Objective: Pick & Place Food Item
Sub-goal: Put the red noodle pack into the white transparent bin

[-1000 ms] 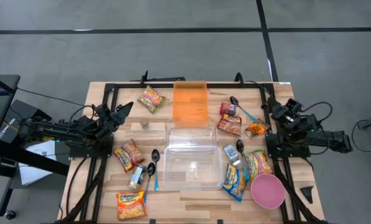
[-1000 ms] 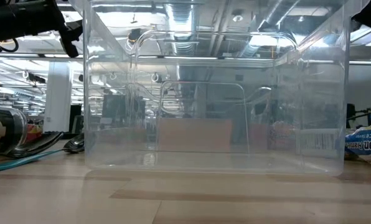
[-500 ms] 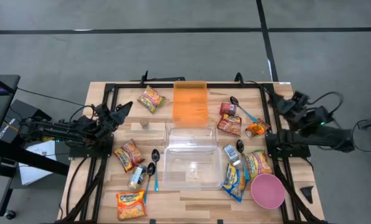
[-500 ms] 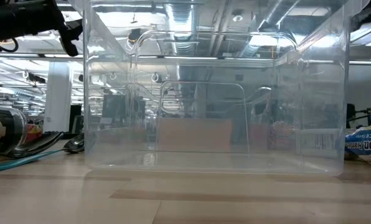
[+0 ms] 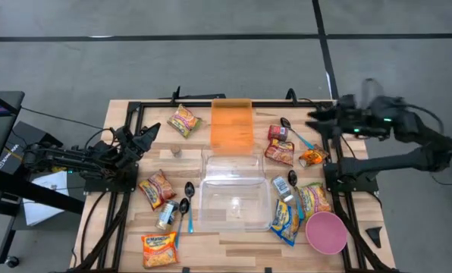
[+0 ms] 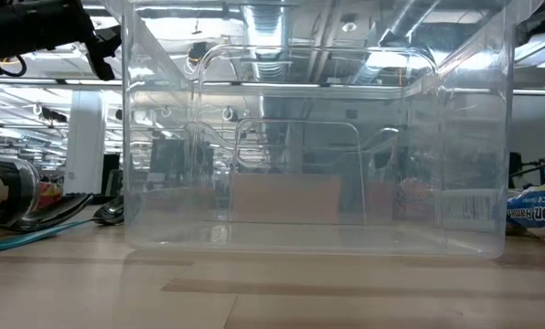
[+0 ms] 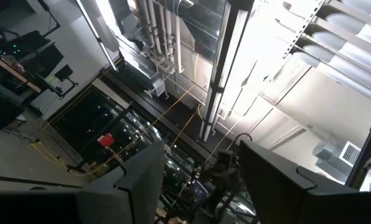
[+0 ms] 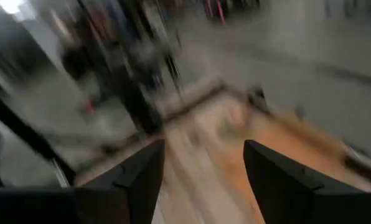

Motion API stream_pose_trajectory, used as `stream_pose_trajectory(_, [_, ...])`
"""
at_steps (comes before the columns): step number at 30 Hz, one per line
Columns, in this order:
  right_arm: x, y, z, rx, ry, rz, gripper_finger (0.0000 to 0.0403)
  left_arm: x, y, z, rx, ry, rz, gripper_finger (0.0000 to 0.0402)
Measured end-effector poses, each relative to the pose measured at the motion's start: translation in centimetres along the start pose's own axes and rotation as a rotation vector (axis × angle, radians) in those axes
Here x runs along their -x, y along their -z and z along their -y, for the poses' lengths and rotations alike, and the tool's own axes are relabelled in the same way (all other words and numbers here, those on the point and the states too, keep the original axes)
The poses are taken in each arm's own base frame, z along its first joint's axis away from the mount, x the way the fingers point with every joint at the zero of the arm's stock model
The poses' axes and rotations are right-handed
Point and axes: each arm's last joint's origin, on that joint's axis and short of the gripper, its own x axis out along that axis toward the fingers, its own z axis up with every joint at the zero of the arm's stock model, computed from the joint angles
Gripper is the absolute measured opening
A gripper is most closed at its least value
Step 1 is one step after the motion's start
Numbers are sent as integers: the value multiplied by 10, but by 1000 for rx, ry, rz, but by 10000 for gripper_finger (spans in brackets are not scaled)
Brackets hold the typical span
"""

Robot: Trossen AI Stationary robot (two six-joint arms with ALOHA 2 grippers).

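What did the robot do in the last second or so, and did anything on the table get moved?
The right arm unfolded from its rest at the table's right edge and swung up toward the far right corner; its right gripper opened, holding nothing. The left gripper stayed parked at the left edge. The clear bin, the food packets and the spoons did not move.

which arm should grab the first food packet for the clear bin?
Right, probably. The right gripper is open, empty and raised over the table's right side, near the packets beside the clear bin. The left gripper sits parked at the left frame, open, pointed at the ceiling.
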Motion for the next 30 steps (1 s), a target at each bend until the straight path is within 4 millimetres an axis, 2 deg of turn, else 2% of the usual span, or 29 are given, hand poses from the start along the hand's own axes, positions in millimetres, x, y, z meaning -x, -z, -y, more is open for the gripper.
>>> stream_pose_trajectory(3, [-21, 2, -4, 72, 78, -189, 205, 0, 0, 0, 0, 0, 0, 201])
stream_pose_trajectory(8, [-62, 16, -1, 170, 194, -447, 192, 0, 0, 0, 0, 0, 0, 196])
stream_pose_trajectory(13, [-107, 35, 10, 262, 309, -717, 176, 0, 0, 0, 0, 0, 0, 192])
stream_pose_trajectory(18, [-146, 57, 26, 423, 311, -917, 162, 0, 0, 0, 0, 0, 0, 190])
stream_pose_trajectory(23, [-169, 83, 50, 455, 324, -1008, 152, 0, 0, 0, 0, 0, 0, 190])
stream_pose_trajectory(30, [-182, 115, 78, 350, 282, -1005, 148, 0, 0, 0, 0, 0, 0, 190])
